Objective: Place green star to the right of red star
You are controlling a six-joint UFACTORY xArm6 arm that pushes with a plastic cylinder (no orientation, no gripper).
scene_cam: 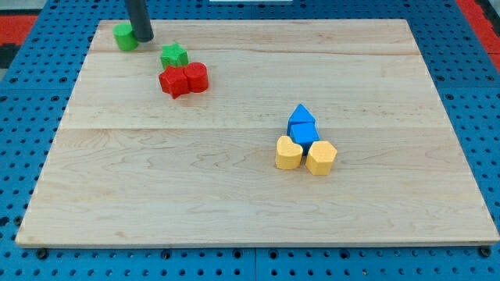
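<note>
The green star [174, 55] lies near the view's top left, just above the red star [173, 81] and touching or nearly touching it. A second red block [196, 77], rounded in shape, sits against the red star's right side. My tip [144, 36] rests on the board to the upper left of the green star, a short gap away. It stands right beside a green round block [124, 36], on that block's right.
A blue triangle [301, 117] and a blue block [304, 134] sit right of centre, with a yellow heart [287, 153] and a yellow hexagon [321, 158] just below them. The wooden board [234, 195] lies on a blue pegboard.
</note>
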